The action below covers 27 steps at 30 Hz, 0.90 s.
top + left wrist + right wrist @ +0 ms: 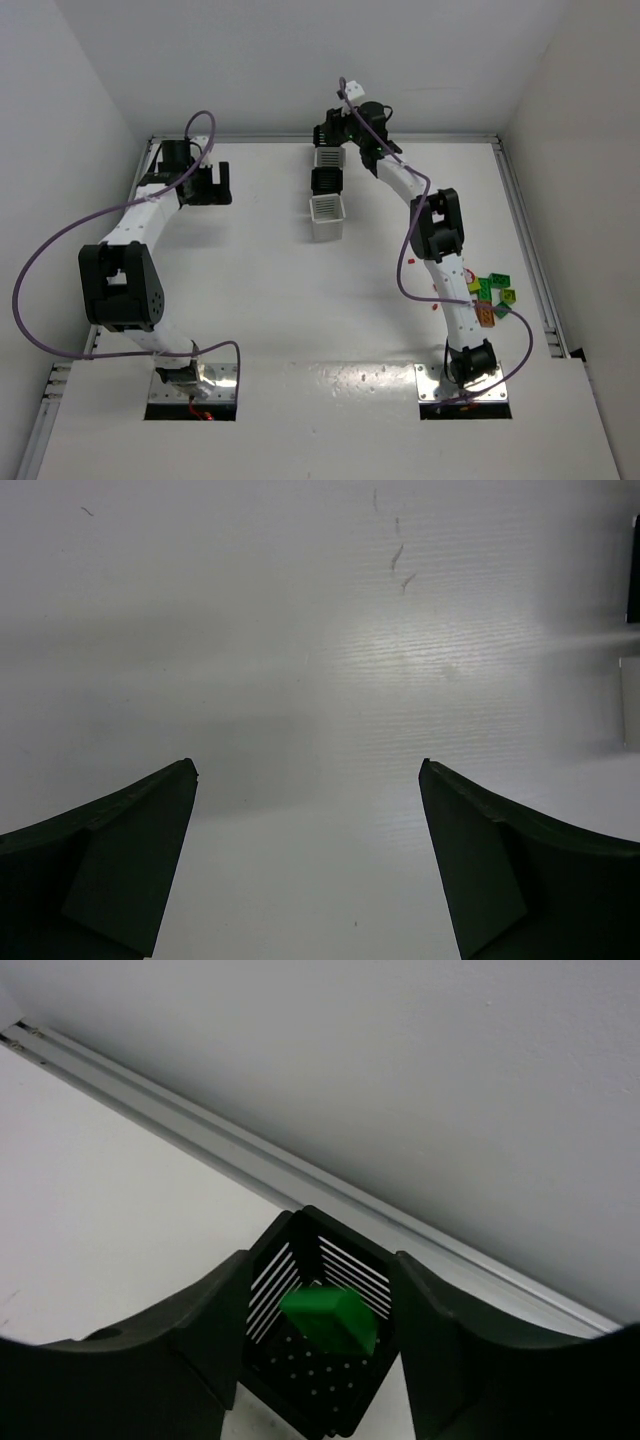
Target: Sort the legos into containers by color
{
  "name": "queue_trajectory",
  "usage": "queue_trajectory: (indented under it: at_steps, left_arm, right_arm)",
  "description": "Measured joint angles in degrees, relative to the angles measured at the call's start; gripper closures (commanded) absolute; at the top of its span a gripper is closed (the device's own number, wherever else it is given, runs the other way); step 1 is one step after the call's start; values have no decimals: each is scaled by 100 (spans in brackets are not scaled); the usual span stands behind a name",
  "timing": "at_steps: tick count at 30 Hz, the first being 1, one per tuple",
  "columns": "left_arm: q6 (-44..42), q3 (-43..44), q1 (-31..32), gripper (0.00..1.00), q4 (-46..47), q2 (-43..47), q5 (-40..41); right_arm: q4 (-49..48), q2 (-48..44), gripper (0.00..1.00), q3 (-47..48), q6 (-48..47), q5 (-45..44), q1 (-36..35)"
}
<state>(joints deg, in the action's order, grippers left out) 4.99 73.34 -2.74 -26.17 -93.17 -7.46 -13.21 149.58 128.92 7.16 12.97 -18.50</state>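
Green brick is ungripped below the parted jaws of the right gripper, in a black bin.

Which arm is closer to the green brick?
Right. The right tool hangs right over the green brick and black bin; the left tool is far off over the table.

Black and white containers line up from the table's far edge. 1 green lego is in a black one. Other legos cluster by the right edge.
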Motion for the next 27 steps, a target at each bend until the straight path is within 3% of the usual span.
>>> queue_trajectory:
  at_steps: [5,7,8,14,21,27]
  left_arm:
    - [2,0,0,0,11,-7,-31]
    - [2,7,0,0,15,-28,-72]
    - [0,20,0,0,17,-46,-101]
    - [-105,116,31,0,199,-83,-199]
    - [-284,105,166,0,520,-81,-199]
    - [-466,42,323,0,645,-83,-481]
  right_arm:
    - [7,0,34,2,-52,-44,4]
    - [39,-7,44,-2,-79,26,4]
    - [133,-46,53,-28,-90,98,20]
    - [2240,-1279,57,-621,-820,634,293]
    - [4743,-4319,53,-2225,-2487,498,1971]
    - [6564,-5501,40,-3628,-4282,15,3397]
